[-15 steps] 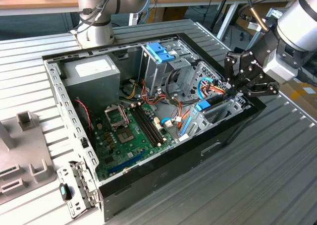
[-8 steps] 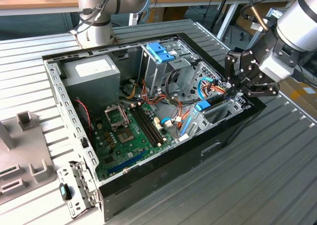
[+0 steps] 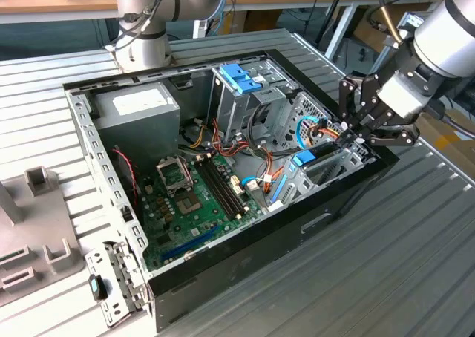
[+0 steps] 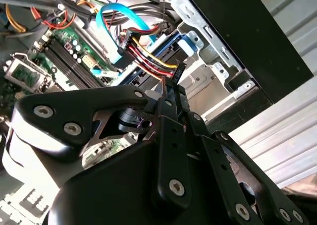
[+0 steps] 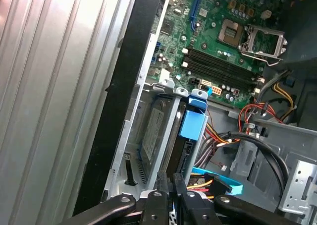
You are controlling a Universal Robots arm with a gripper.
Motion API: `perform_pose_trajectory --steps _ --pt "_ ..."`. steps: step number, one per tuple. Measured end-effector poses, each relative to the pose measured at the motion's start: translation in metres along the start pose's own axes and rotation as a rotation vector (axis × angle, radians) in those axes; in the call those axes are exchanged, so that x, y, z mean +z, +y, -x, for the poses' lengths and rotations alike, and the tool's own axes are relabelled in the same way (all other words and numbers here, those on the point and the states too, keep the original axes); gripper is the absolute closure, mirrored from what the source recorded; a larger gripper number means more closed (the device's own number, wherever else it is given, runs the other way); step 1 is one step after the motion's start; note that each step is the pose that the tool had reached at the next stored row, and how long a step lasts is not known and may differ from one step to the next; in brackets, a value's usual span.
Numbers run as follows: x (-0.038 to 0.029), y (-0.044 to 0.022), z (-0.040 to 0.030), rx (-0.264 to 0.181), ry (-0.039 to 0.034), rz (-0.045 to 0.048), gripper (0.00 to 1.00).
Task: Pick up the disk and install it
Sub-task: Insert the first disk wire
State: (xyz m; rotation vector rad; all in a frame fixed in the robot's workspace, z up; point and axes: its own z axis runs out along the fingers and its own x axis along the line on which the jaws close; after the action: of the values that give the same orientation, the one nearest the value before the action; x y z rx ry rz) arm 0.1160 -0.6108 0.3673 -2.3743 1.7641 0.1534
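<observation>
My pincer (image 3: pixel 355 135) hangs at the corner of the open black computer case (image 3: pixel 326 218) on the exterior view's right, and in both wrist views its black fingers (image 5: pixel 168 197) stand nearly closed, with a small gap between them, so I read it as gripping the black plug on the bundle of red, yellow and black power wires (image 4: pixel 148 54). The disk, a flat silver metal hard drive with a pale label and a blue plastic carrier frame (image 5: pixel 157 131), lies directly ahead of the fingertips in the first wrist view: it stands on edge in the grey metal bay (image 5: pixel 143 101) against the case wall, its long axis running away from the pincer toward the green motherboard (image 5: pixel 223 46), its blue tab (image 5: pixel 194 117) alongside it. In the exterior view that blue tab (image 3: pixel 306 157) shows just beside the pincer, toward the view's left. I judge the disk already seated in its bay, and the work now at its cable end; whether the plug is mated I cannot tell. Farther out are the tall drive cage with a blue clip (image 3: pixel 241 77), the grey power-supply box (image 3: pixel 137 110), and the ribbed metal tabletop (image 3: pixel 401 263).
</observation>
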Motion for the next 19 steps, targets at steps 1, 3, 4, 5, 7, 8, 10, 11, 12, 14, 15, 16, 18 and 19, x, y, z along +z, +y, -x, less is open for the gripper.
perform_pose_trajectory --steps 1,3,4,5,7,8,10,11,12,14,15,16,18,19 --pt "0.0 0.0 0.0 0.016 0.0014 -0.0031 0.84" --pt "0.0001 0.0 0.0 0.035 0.0031 -0.0068 0.84" --pt "0.0001 0.0 0.0 0.049 0.0042 -0.0094 0.84" --pt "0.0002 0.0001 0.0 0.059 0.005 -0.0114 0.84" --pt "0.0003 0.0001 0.0 0.084 0.0071 -0.0161 0.84" --pt "0.0003 0.0001 -0.0001 0.093 0.0079 -0.0179 0.84" --pt "0.0004 0.0001 -0.0001 0.117 0.0099 -0.0225 0.84" --pt "0.0005 0.0001 -0.0001 0.129 0.011 -0.025 0.84" --pt "0.0005 0.0001 -0.0001 0.137 0.0116 -0.0265 0.84" --pt "0.0006 0.0002 -0.0001 0.18 0.0152 -0.0346 0.84" --pt "0.0007 0.0002 -0.0001 0.194 0.0164 -0.0374 0.84" --pt "0.0007 0.0002 -0.0001 0.204 0.0173 -0.0394 0.84" --pt "0.0007 0.0002 -0.0001 0.222 0.0187 -0.0428 0.84" --pt "0.0008 0.0002 -0.0001 0.232 0.0195 -0.0447 0.84"
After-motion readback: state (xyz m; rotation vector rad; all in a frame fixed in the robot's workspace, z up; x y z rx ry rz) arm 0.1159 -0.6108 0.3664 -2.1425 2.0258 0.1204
